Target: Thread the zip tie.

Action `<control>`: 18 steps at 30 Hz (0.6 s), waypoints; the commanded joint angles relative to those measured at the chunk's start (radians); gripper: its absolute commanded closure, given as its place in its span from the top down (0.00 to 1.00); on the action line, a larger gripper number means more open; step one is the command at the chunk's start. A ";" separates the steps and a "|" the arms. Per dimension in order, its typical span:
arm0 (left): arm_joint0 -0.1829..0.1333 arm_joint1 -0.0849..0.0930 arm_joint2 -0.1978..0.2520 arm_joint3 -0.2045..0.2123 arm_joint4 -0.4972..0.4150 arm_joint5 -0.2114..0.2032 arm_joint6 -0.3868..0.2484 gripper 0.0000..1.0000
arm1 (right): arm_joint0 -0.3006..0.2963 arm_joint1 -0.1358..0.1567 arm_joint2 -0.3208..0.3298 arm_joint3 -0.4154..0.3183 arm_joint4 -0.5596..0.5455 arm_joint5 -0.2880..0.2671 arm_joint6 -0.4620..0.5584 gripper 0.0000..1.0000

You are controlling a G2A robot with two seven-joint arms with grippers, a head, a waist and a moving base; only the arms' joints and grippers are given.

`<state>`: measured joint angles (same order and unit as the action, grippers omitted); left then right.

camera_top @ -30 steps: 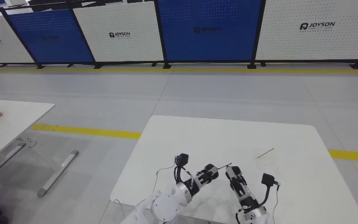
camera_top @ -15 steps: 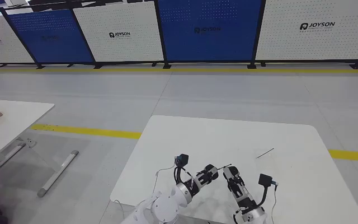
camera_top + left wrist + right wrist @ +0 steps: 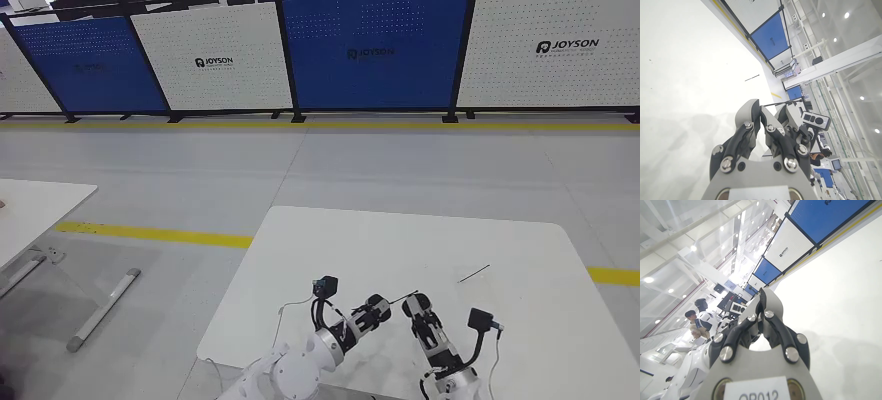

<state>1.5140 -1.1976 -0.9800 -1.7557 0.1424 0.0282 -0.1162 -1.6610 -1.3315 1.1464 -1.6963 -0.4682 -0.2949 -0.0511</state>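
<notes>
Black zip tie (image 3: 776, 103) held in the air between the two grippers, over the near part of the white tabletop (image 3: 400, 240).

Left gripper (image 3: 760, 110): fingers pressed together, one end of the zip tie pinched at the tips. From there the strap runs almost straight across to the right gripper (image 3: 787, 106). A short length sticks out past that gripper's tips.

Right gripper, from its own wrist view (image 3: 762, 293): fingers closed, tips meeting. A small dark bit of strap shows right at the tips, so it grips the other end of the zip tie.

Head of the zip tie too small to make out. Cannot tell whether the tail has entered it. No loop visible; the strap looks taut and straight.

Top view: left gripper (image 3: 380, 305) and right gripper (image 3: 413, 303) sit close together near the tabletop's near edge, tips turned toward each other. A thin dark line (image 3: 402, 297) bridges the gap between them. Shadows under the left gripper in its wrist view put it above the surface, not touching it.

Second zip tie (image 3: 474, 272) lies flat on the tabletop, well apart from both grippers, farther out and toward the right side. It is straight, lies at a slant, and nothing touches it.

Specks (image 3: 649, 60): a few small dark marks on the tabletop in the left wrist view.
</notes>
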 commanded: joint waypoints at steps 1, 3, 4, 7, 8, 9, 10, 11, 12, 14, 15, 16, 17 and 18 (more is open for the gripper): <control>-0.001 0.000 0.001 -0.001 0.004 0.000 0.000 0.00 | 0.001 0.000 0.002 0.001 0.002 0.000 0.001 0.00; -0.001 0.000 0.001 -0.001 0.007 0.001 0.001 0.00 | 0.001 0.001 0.003 0.001 0.003 0.001 0.003 0.00; -0.001 0.000 0.001 -0.002 0.007 0.002 0.003 0.00 | 0.001 0.001 0.003 0.001 0.003 0.001 0.005 0.06; 0.001 -0.001 0.000 -0.005 0.010 0.007 0.008 0.00 | 0.003 0.001 0.002 0.004 -0.001 0.002 0.016 0.18; 0.001 -0.001 0.000 -0.006 0.010 0.008 0.009 0.00 | 0.004 0.002 0.000 0.006 -0.006 0.003 0.020 0.18; 0.001 -0.001 -0.001 -0.006 0.011 0.009 0.009 0.00 | 0.005 0.002 -0.001 0.007 -0.008 0.004 0.021 0.17; 0.001 -0.001 -0.001 -0.007 0.011 0.010 0.009 0.00 | 0.005 0.002 -0.002 0.008 -0.009 0.004 0.022 0.17; 0.001 -0.001 -0.001 -0.007 0.011 0.011 0.010 0.00 | 0.005 0.002 -0.004 0.009 -0.010 0.004 0.022 0.17; 0.000 -0.001 -0.001 -0.007 0.011 0.013 0.010 0.00 | 0.006 0.002 -0.005 0.010 -0.010 0.003 0.023 0.18; -0.001 -0.002 0.000 -0.007 0.011 0.015 0.010 0.00 | 0.006 0.002 -0.005 0.012 -0.009 0.002 0.022 0.18; -0.002 -0.002 0.001 -0.007 0.012 0.016 0.010 0.00 | 0.006 0.002 -0.005 0.012 -0.009 0.001 0.022 0.18; -0.003 -0.002 0.002 -0.007 0.013 0.016 0.010 0.00 | 0.005 0.002 -0.005 0.012 -0.009 0.001 0.021 0.18; -0.003 -0.002 0.003 -0.006 0.014 0.016 0.010 0.00 | 0.005 0.002 -0.005 0.012 -0.010 0.001 0.020 0.18; -0.004 -0.003 0.004 -0.005 0.015 0.017 0.010 0.00 | 0.004 0.002 -0.004 0.011 -0.011 0.001 0.020 0.18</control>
<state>1.5109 -1.2002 -0.9768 -1.7620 0.1563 0.0447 -0.1064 -1.6561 -1.3294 1.1418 -1.6842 -0.4779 -0.2942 -0.0306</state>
